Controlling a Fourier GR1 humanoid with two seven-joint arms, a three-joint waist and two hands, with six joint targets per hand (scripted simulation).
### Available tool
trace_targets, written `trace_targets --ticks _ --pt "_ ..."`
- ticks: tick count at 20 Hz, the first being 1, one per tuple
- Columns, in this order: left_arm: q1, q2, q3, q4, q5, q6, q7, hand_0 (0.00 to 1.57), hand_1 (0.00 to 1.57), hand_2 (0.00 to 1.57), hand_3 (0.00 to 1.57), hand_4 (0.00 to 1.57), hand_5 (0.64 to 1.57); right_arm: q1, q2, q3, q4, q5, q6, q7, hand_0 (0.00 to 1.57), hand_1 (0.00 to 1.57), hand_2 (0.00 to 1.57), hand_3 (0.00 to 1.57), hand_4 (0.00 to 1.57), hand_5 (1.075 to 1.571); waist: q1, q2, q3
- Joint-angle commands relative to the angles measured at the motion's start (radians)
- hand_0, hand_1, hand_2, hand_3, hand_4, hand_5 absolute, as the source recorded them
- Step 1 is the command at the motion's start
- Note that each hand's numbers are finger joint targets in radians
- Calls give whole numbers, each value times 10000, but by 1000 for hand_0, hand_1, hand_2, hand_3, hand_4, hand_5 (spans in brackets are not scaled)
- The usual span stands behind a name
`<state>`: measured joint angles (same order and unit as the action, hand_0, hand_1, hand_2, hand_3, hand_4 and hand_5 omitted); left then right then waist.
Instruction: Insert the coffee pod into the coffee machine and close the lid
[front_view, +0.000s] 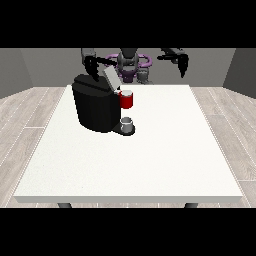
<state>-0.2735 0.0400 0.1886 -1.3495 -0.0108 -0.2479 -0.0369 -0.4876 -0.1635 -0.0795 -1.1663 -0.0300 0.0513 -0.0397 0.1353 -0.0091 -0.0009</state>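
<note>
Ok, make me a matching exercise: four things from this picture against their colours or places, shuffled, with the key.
Things:
1. coffee machine
2. lid
3. cup
4. table

Descriptions:
A. white, carries everything
B. grey, raised and tilted
C. black, on the table at the view's left
D. small, grey, on the machine's base

Pairs: 1-C, 2-B, 3-D, 4-A

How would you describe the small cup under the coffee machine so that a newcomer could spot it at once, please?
Start at the big black coffee machine on the white table, towards the view's left. At its front, below the red part, a small grey cup stands on the machine's low base. It is the only pale, rounded item there, with dark and red parts around it.
</note>
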Motion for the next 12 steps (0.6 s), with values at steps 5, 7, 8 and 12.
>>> trace_targets --ticks 5,7,8,12 --pt "150 213 -97 -806 326 230 434 0 0 0 0 0 1571 -1062 -408 -349 909 -23 439 102 0 0 0 0 0 1571 -30 344 10" --pt "262 57 -133 -379 121 449 -421 0 0 0 0 0 1571 -1594 -487 -465 817 -182 536 416 0 0 0 0 0 1571 -170 621 9" --pt "58 477 175 -266 445 191 -293 0 0 0 0 0 1571 -1480 71 36 853 340 26 76 0 0 0 0 40 1571 -128 688 9" --pt "304 664 82 -415 581 9 285 0 0 0 0 0 1571 -1559 360 231 1037 570 -205 290 0 0 0 0 0 1571 48 425 9"
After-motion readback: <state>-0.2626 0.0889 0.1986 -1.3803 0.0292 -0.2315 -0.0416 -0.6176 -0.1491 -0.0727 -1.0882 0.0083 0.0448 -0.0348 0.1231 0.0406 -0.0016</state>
